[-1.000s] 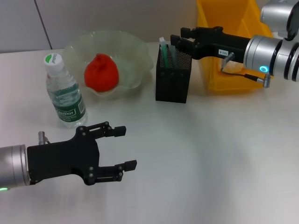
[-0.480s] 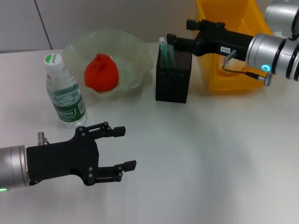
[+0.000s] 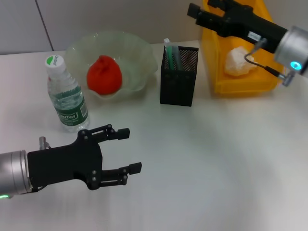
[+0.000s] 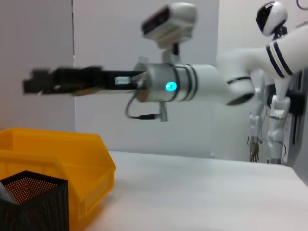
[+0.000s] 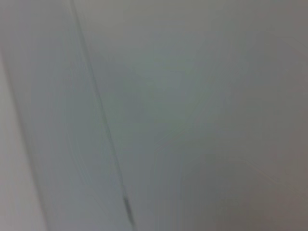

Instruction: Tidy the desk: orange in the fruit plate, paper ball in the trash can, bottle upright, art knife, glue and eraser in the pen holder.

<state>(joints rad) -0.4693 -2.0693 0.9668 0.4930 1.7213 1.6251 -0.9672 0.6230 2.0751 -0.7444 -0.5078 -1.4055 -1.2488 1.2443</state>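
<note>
Closest to the camera, the left claw [image 3: 129, 150] hangs over bare worktop [image 3: 207, 159] with its fingers spread wide and nothing between them.

Just past it the bottle [image 3: 66, 94] is upright already. It looks full, so a bit hefty and slick, but the plastic will give; if it needed moving I'd grab it across the labelled middle. Behind that, the orange [image 3: 103, 74] sits in the fruit plate [image 3: 139, 53]. It's firm and round, so it'd roll unless pinched across the widest part.

The pen holder [image 3: 179, 83] stands to the right of the plate, with a couple of green and white sticks poking out of it. I can't make out the eraser from here.

Furthest back, the paper ball [image 3: 238, 63] is lying inside the trash can [image 3: 240, 82]. It's light and squashy, and any grip would do. The right claw [image 3: 201, 6] is up over the can's back edge, fingers apart and empty as far as I can tell.
</note>
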